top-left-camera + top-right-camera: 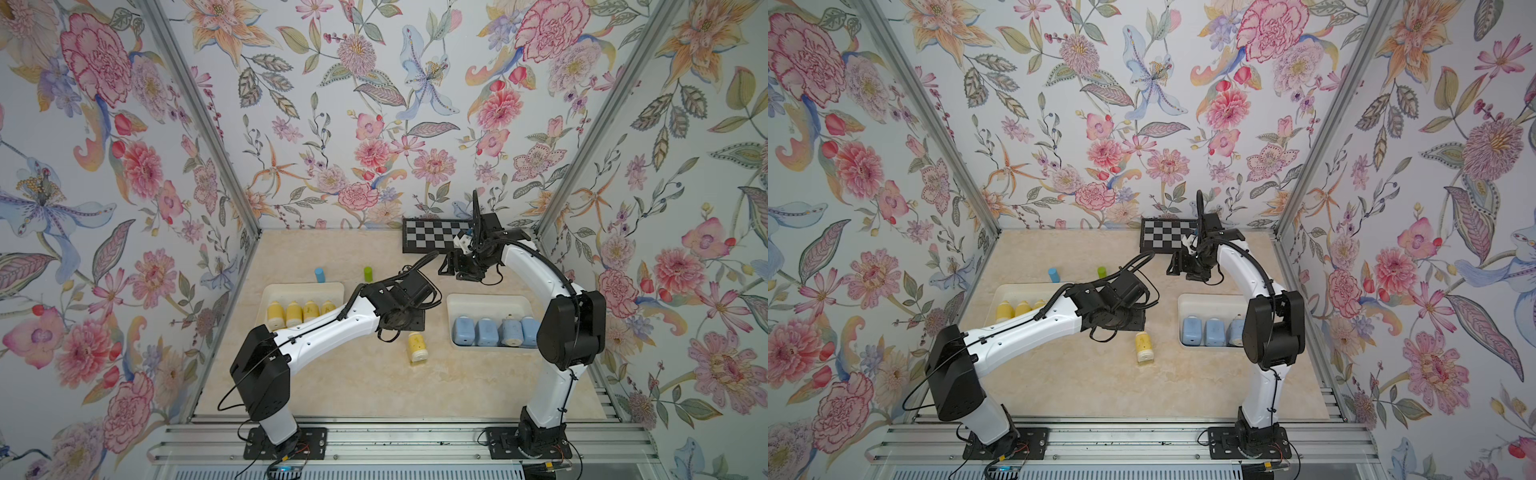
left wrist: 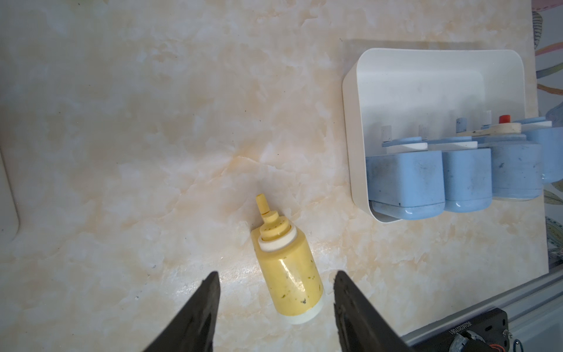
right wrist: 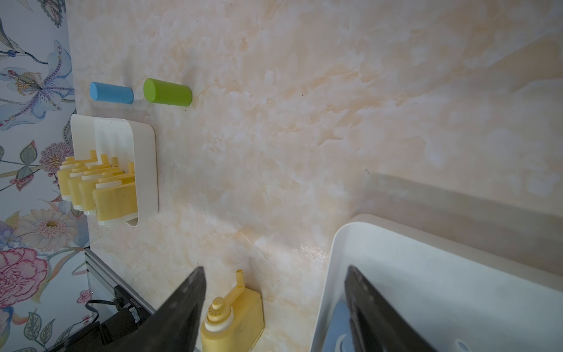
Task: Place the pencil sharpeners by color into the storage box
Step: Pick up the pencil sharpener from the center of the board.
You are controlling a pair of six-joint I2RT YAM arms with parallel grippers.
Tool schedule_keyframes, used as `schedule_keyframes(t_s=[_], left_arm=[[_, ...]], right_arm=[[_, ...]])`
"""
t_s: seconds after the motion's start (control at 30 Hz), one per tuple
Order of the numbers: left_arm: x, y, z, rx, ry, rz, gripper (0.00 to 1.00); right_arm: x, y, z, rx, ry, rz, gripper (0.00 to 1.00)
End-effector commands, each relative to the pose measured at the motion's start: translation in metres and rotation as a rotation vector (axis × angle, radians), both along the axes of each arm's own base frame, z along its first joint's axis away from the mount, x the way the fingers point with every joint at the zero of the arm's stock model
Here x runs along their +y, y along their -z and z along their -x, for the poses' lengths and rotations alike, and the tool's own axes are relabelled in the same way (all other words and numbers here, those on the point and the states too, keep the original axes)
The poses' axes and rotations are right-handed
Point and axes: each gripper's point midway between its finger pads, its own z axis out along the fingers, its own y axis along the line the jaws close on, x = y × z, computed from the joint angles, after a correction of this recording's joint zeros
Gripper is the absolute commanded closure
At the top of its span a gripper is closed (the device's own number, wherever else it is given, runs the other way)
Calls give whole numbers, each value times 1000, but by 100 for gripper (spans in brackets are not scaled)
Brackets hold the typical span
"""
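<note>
While the other eight pieces lie in boxes, one loose yellow sharpener (image 1: 417, 347) lies on its side on the bare counter (image 1: 374, 386), between the two white boxes and touching neither. Its pale cream end points toward the robot's bases.

The left hand (image 2: 275, 274) hangs directly over it, jaws partly apart. In the left wrist view the two dark fingers (image 2: 210, 292) flank the sharpener's cream end with a gap on each side, so it grips nothing.

To the left, four yellow sharpeners (image 1: 301, 312) lie side by side in the left box (image 1: 291, 286). To the right, four blue sharpeners (image 1: 488, 331) fill the near end of the right box (image 1: 486, 297).

The right hand (image 3: 274, 269) hovers by the far end of the right box, jaws partly spread and empty.

Beyond the left box stand a blue cylinder (image 1: 319, 274) and a green cylinder (image 1: 368, 274), well apart. A checkered board (image 1: 432, 235) lies against the back wall.
</note>
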Motion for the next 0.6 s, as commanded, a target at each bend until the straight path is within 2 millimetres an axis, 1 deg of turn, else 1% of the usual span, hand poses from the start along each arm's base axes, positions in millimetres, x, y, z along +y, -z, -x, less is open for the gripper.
schedule_keyframes(t_s=[0.0,0.1,0.23,0.43,0.57], left_arm=[[3,4,7,6,-59,-78,38],[-5,9,13,19,-58,-80,38],[-11,18,23,43,-57,-86,37],[-16,35,32,82,-52,-113,33],[-15,49,36,112,-46,-134,32]], right_arm=[[-14,-10,9,-19,9,24,27],[-23,-10,12,-18,22,29,27],[-33,-9,14,-19,39,36,27],[-34,-12,14,-28,39,35,27],[-34,-13,15,-28,41,32,27]])
